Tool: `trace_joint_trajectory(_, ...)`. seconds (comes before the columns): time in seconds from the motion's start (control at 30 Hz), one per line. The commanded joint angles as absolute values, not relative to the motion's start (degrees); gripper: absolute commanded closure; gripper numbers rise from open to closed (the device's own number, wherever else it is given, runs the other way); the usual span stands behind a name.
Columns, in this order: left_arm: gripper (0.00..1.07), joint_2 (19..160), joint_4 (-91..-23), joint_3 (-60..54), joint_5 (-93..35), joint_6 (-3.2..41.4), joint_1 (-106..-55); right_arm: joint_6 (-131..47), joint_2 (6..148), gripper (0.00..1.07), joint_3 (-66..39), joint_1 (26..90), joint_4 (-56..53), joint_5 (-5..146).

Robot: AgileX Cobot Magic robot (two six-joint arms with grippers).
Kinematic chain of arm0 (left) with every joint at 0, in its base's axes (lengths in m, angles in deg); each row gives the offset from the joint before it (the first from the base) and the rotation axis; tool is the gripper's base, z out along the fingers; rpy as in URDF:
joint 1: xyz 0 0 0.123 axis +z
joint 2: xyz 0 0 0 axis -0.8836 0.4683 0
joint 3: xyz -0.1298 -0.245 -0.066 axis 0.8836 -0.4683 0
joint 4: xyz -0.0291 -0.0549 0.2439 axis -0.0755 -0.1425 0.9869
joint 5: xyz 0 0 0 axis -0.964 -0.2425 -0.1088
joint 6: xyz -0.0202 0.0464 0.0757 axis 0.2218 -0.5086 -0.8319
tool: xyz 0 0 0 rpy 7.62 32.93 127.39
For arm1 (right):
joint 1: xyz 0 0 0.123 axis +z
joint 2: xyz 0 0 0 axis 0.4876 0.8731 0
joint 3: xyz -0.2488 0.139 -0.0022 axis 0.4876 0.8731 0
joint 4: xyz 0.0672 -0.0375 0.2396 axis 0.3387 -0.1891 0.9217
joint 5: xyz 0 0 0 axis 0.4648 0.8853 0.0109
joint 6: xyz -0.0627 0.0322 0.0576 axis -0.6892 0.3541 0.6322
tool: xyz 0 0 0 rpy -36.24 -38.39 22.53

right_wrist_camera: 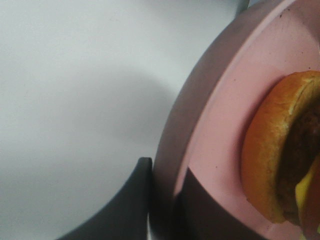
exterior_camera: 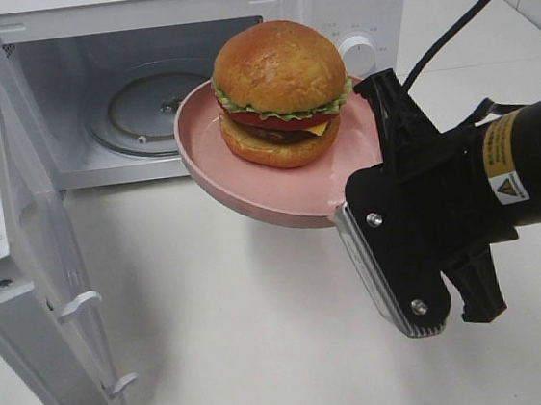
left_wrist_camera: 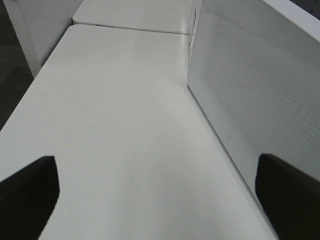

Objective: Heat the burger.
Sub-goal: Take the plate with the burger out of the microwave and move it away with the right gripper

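The burger point(exterior_camera: 281, 93), with a glossy golden bun, lettuce, tomato, patty and cheese, sits on a pink plate point(exterior_camera: 249, 181) held up in the air in front of the open microwave point(exterior_camera: 145, 109). My right gripper point(exterior_camera: 347, 194) is shut on the plate's near right rim. In the right wrist view the plate rim point(right_wrist_camera: 172, 145) runs between my fingers point(right_wrist_camera: 130, 200), with the burger point(right_wrist_camera: 272, 155) at the edge. My left gripper point(left_wrist_camera: 160, 200) is open over bare table beside the microwave's open door, holding nothing.
The microwave door point(exterior_camera: 23, 238) is swung wide open at the left, reaching toward the table's front. The glass turntable point(exterior_camera: 140, 110) lies inside the cavity. White tabletop point(exterior_camera: 246, 340) stretches below the plate. A black cable point(exterior_camera: 482, 6) trails from the right arm.
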State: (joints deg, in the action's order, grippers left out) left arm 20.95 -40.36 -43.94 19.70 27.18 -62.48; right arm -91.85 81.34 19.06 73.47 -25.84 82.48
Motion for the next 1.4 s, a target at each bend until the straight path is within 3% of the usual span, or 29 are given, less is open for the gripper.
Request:
trace_joint_trajectory(0.03, 0.07, 19.9, -40.5, -44.1, 19.1, 27.4, -62.4, -91.8, 77.8, 1.07, 19.9, 73.2, -26.7, 80.5)
trace_joint_trajectory(0.83, 0.07, 19.9, -40.5, -44.1, 19.1, 27.4, -62.4, -90.2, 58.5, 1.07, 28.9, 73.2, -26.8, 93.0)
trace_joint_trajectory(1.4, 0.07, 19.9, -40.5, -44.1, 19.1, 27.4, -62.4, -72.8, 52.9, 1.07, 29.5, 73.2, -33.8, 106.4)
